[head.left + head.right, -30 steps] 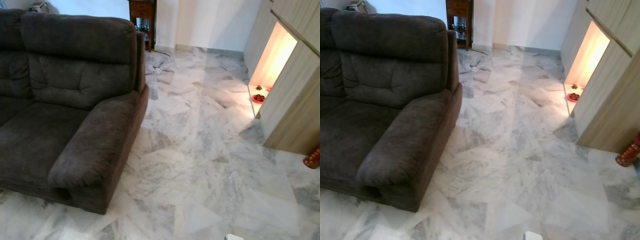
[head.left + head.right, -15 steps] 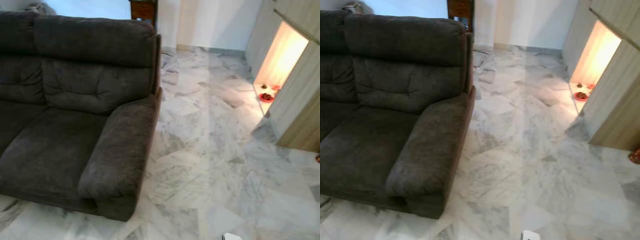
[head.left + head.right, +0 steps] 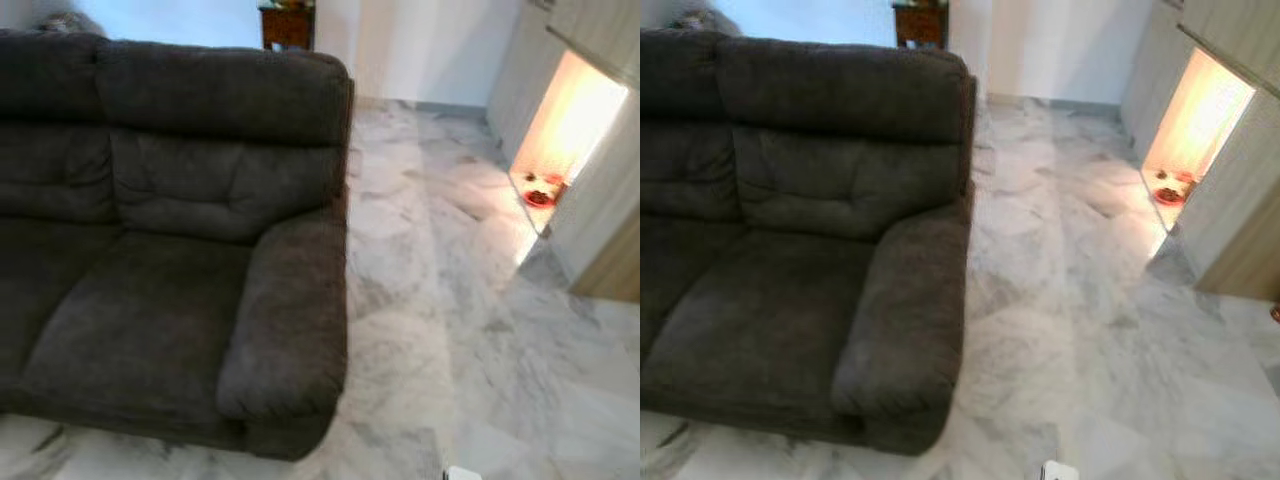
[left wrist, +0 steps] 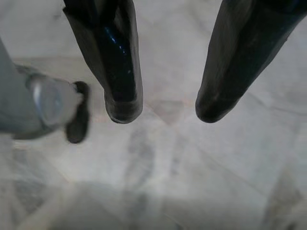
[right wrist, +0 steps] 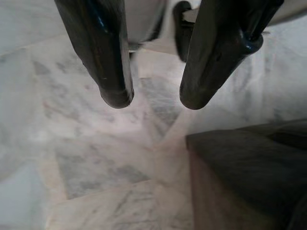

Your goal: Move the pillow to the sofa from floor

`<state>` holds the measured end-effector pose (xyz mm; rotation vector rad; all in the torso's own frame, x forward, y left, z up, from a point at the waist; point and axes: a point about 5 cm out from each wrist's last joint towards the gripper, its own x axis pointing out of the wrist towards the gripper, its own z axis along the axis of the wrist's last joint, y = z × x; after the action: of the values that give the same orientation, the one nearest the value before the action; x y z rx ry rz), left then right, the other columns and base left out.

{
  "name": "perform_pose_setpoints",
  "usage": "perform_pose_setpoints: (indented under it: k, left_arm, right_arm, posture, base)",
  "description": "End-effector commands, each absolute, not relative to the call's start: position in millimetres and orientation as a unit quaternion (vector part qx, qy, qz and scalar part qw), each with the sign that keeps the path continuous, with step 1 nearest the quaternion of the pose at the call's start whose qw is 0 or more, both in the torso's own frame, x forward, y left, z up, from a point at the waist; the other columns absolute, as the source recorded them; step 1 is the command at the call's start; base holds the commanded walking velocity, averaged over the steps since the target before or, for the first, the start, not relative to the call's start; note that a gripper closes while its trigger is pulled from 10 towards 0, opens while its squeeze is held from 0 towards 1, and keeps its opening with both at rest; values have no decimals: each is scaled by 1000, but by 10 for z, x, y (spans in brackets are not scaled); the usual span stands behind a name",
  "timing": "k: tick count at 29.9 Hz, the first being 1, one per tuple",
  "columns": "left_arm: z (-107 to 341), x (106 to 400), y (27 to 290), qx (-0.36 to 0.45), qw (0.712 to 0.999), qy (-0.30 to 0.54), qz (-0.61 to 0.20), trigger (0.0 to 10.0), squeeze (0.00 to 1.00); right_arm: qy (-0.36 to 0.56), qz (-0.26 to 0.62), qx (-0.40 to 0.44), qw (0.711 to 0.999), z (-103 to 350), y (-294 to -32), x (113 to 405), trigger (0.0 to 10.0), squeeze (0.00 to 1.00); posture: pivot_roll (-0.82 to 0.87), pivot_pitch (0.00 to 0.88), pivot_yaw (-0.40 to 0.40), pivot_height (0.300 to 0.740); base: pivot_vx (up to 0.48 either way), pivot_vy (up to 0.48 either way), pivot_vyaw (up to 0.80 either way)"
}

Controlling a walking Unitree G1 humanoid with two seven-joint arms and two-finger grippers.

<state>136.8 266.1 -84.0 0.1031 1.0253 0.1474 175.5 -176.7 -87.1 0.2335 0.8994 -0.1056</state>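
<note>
1. sofa, dark brown and plush, fills the left of the scene on the grey-veined marble floor; no pillow can be made out on its seat or on the floor.
2. left gripper hangs over bare marble, fingers spread, holding nothing.
3. right gripper hangs likewise, fingers apart, near a dark sofa corner.
4. lit wooden cabinet niche glows far right.

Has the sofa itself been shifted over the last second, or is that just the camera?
No. The sofa keeps its place on the marble floor; the two slid right together in the picture, so the camera moved.
</note>
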Motion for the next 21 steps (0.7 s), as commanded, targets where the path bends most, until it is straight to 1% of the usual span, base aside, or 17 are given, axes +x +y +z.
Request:
perform_pose_setpoints:
  k: [1,9,21]
  left_arm:
    - [-881,1286,2632,47,859,506,64,10000,0]
    - [-885,1249,2656,45,857,508,67,10000,0]
    - [-912,1313,2512,40,859,507,62,10000,0]
  right_arm:
    - [443,-61,108,888,-899,-1831,1678,10000,0]
    - [445,-65,110,887,-907,-1828,1662,10000,0]
    - [446,-69,110,886,-911,-1824,1658,10000,0]
  posture:
    - [71,37,26,740]
    - [75,59,26,740]
    - [79,72,27,740]
  base:
    - [0,480,0]
    - [0,480,0]
    - [0,480,0]
